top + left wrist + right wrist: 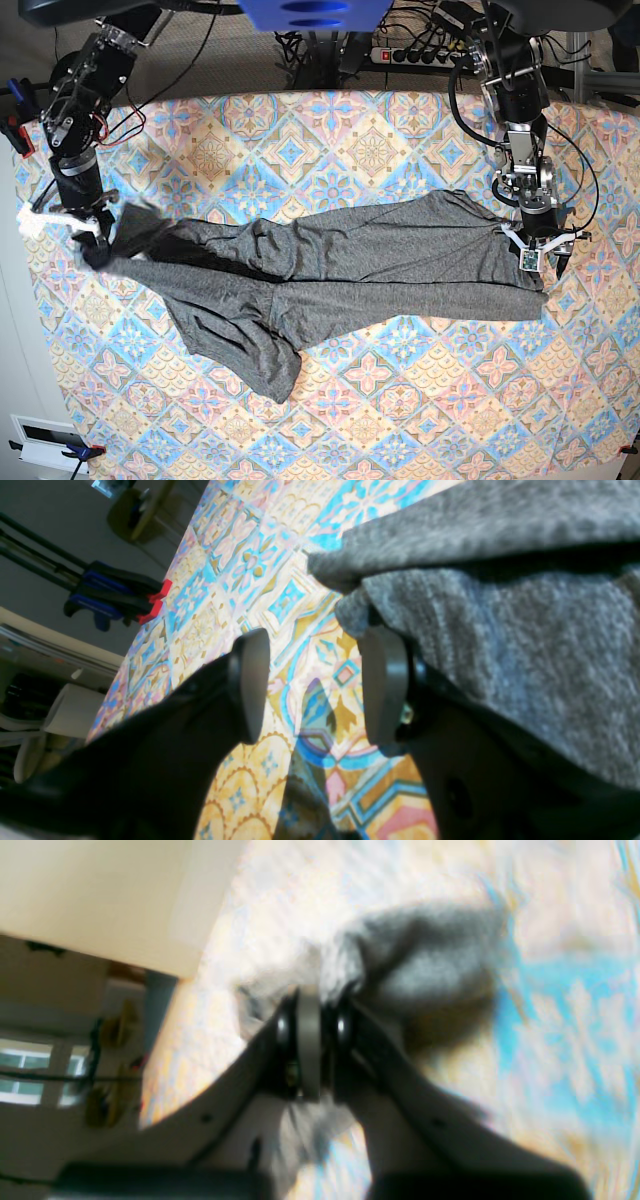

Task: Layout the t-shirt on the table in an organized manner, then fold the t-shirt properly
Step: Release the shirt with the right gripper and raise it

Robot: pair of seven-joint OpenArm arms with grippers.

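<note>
The dark-grey t-shirt (350,265) lies stretched sideways across the patterned table (330,130), with one part trailing toward the front (250,360). At the left of the base view my right gripper (97,232) is shut on the shirt's end; the blurred right wrist view shows its jaws closed (310,1005) with grey fabric (425,960) bunched beyond them. My left gripper (540,255) is at the shirt's right edge. In the left wrist view it (315,685) is open over bare cloth, and one finger (382,685) sits against the shirt's edge (500,630).
A power strip and cables (420,55) lie behind the table's far edge. Red and blue clamps (150,602) grip the table's side, and another clamp (75,450) sits at the front left corner. The shirt's lower part hangs toward the front left.
</note>
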